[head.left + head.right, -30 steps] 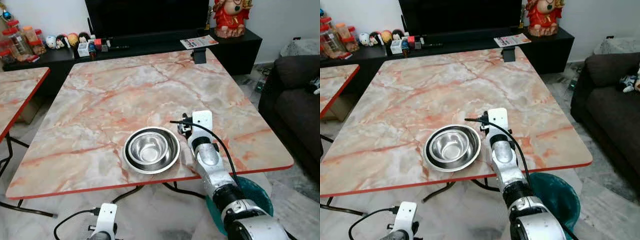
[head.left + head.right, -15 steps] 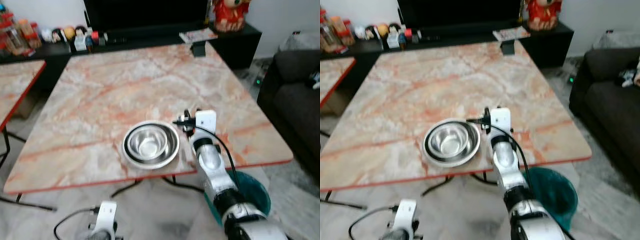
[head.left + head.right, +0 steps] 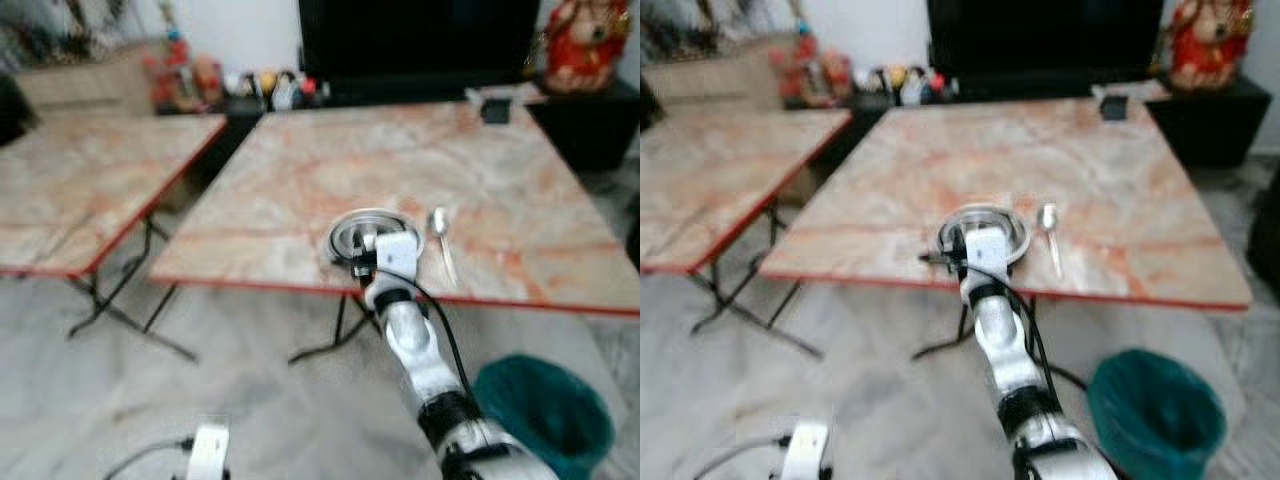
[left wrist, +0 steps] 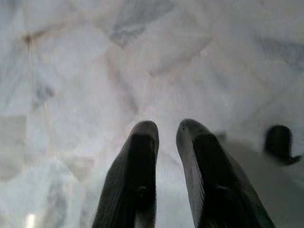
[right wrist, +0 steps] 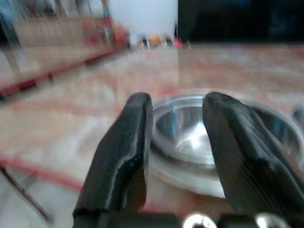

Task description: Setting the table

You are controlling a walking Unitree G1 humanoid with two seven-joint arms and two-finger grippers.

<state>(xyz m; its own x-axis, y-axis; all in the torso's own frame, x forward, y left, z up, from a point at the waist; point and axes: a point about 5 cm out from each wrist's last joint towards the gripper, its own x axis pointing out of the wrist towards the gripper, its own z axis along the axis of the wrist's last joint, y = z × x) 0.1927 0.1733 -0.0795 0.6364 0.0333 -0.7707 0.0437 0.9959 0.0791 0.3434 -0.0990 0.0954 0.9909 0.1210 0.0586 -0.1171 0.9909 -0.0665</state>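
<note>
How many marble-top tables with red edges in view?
2. One marble-top table stands ahead, holding the nested steel bowls and a metal spoon just right of them. A second marble-top table stands to the robot's left, partly cut off by the frame.

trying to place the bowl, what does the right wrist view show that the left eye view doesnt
Right wrist view alone: the steel bowl's shiny inside, seen close between the open black fingers of the right gripper.

Left eye view alone: the spoon lying on the marble table beside the bowl, the teal bin and a second table.

Both: bowl, marble table, blurred shelf clutter.
</note>
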